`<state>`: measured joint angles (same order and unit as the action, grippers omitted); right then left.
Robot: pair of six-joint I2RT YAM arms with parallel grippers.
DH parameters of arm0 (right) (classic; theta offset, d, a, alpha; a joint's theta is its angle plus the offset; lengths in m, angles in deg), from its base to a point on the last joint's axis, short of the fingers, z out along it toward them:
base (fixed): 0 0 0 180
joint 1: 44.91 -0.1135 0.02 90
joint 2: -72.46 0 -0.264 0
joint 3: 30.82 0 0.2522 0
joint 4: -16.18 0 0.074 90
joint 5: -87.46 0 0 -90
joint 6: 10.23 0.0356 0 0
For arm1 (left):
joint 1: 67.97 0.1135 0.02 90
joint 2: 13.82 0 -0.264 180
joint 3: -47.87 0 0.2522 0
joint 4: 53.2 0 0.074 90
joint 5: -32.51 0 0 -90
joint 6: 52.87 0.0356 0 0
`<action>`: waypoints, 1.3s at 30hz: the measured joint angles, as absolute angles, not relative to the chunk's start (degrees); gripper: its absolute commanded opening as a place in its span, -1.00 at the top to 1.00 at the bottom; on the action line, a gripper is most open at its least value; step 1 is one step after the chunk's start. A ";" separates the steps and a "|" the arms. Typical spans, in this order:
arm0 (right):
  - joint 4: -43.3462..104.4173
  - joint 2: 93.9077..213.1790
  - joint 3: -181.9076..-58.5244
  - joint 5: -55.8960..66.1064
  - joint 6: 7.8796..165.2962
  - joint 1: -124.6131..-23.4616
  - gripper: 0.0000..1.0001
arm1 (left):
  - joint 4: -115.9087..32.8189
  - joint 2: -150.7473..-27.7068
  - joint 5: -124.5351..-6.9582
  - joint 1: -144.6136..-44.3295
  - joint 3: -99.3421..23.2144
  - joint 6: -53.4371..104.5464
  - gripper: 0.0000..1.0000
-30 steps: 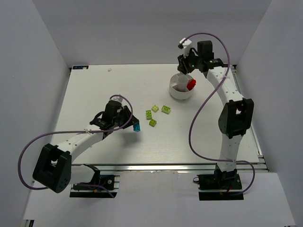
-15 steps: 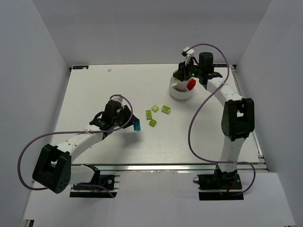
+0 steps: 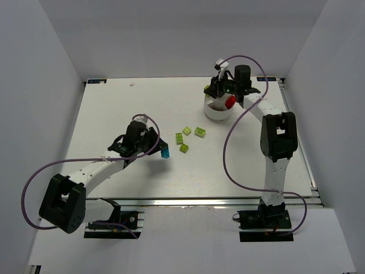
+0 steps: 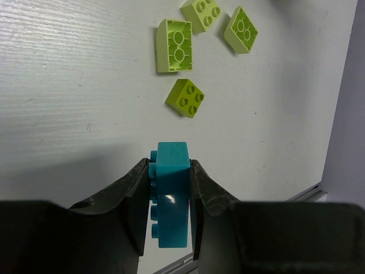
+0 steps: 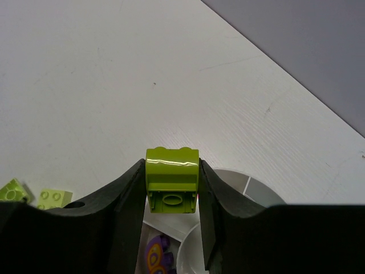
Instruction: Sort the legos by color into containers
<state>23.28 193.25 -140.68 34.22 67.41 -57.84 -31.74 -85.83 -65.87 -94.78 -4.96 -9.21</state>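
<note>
My left gripper (image 3: pixel 161 149) is shut on a cyan brick (image 4: pixel 171 194), held just above the table; it also shows in the top view (image 3: pixel 165 153). Several lime green bricks (image 3: pixel 187 131) lie loose just beyond it, and in the left wrist view (image 4: pixel 185 97). My right gripper (image 3: pixel 211 89) is shut on a lime green brick (image 5: pixel 171 179) over the far left rim of the round white dish (image 3: pixel 218 112). A red brick (image 3: pixel 230 102) sits in the dish. A purple brick (image 5: pixel 155 257) lies in a wedge below my right fingers.
White walls close in the table on the left, back and right. The table's front metal rail (image 3: pixel 199 201) runs along the near edge. Purple cables loop from both arms.
My right gripper has come down and slightly left with the lime green brick, over the dish's far left rim. The left arm has not moved.
</note>
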 measured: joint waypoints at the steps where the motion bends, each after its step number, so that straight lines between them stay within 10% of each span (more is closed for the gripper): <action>1: 23.26 193.56 -140.72 34.06 67.06 -57.84 1.00 | -31.74 -85.89 -65.87 -94.80 -4.96 -9.19 0.66; 22: 23.74 195.83 -141.66 30.44 61.40 -57.84 0.00 | -31.69 -87.64 -65.89 -94.80 -5.36 -8.95 0.65; 39: 23.77 195.94 -141.68 30.19 61.32 -57.84 -0.14 | -30.82 -87.62 -65.87 -94.80 -5.42 -8.93 0.65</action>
